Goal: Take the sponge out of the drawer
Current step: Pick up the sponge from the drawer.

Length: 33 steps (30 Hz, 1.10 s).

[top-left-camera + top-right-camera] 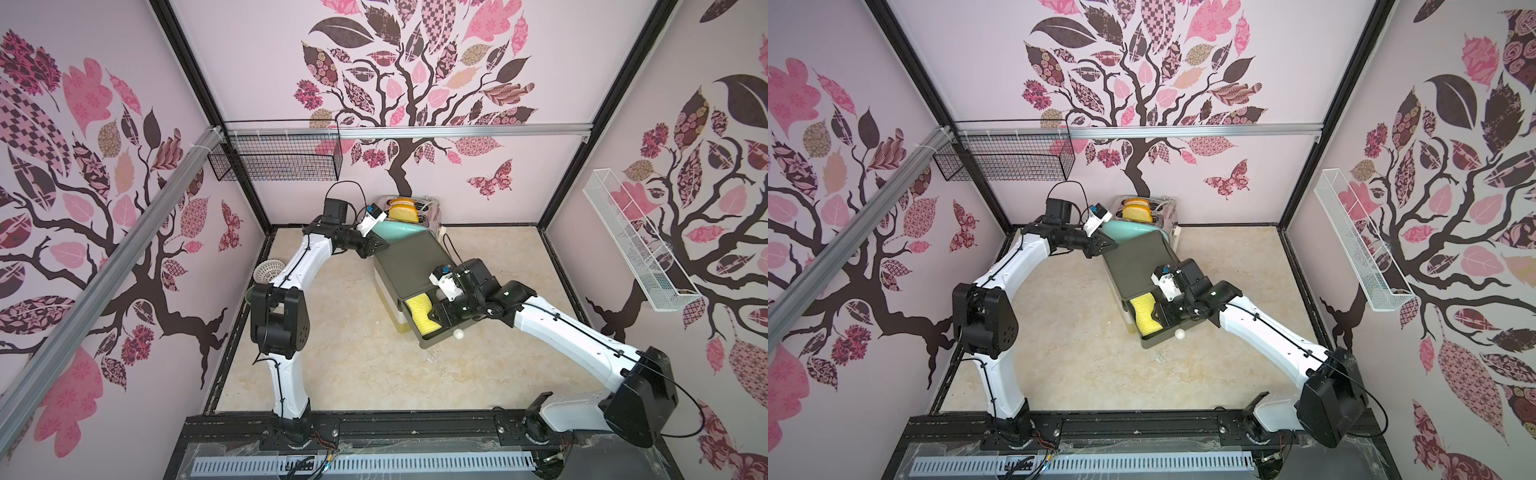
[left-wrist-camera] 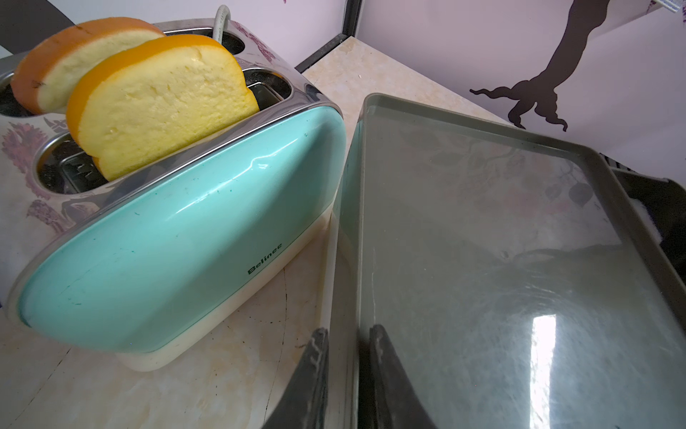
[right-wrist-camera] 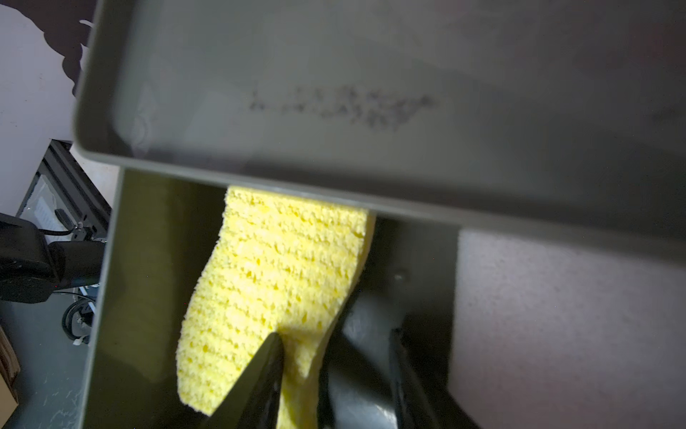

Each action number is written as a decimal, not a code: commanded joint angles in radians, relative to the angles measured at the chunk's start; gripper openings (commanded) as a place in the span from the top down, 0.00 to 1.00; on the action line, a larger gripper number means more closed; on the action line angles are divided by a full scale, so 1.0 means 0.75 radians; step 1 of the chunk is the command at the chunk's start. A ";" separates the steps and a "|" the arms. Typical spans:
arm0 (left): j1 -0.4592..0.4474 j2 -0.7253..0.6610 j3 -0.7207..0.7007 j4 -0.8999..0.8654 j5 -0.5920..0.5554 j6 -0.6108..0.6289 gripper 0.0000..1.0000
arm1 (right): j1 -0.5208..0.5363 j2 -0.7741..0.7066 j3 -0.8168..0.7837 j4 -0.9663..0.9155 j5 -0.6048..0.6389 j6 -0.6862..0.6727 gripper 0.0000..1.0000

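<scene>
Hiding sponge (image 3: 274,282) end: cabinet (image 1: 409,259) top; right end effector (image 3: 334,334) apart astride sponge; left end effector (image 2: 349,328) part open astride cabinet rim.

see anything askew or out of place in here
The drawer unit sits skewed to the table edges, its back corner crowding the toaster. The sponge lies in the open drawer, partly under the unit's top.

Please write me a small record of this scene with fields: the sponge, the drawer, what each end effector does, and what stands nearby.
sponge: yellow, lying in the open drawer, not lifted yet
drawer: pulled out, white knob on its front
right end effector: inside the drawer, jaws apart, one finger on the sponge
left end effector: part open around the far rim of the drawer unit
toaster: mint, beside the unit, two bread slices in it
</scene>
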 commanded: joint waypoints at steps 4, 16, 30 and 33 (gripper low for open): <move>0.005 0.058 0.002 -0.059 -0.040 0.019 0.77 | -0.001 0.031 0.050 0.018 -0.008 0.007 0.69; 0.003 0.069 -0.001 -0.056 -0.046 0.019 0.77 | -0.002 -0.044 0.154 -0.101 0.015 0.002 1.00; 0.005 0.088 -0.001 -0.048 -0.042 0.015 0.78 | -0.024 -0.192 0.353 -0.412 0.182 -0.043 1.00; 0.005 0.094 0.002 -0.049 -0.044 0.016 0.78 | -0.049 -0.214 0.396 -0.462 0.194 -0.052 1.00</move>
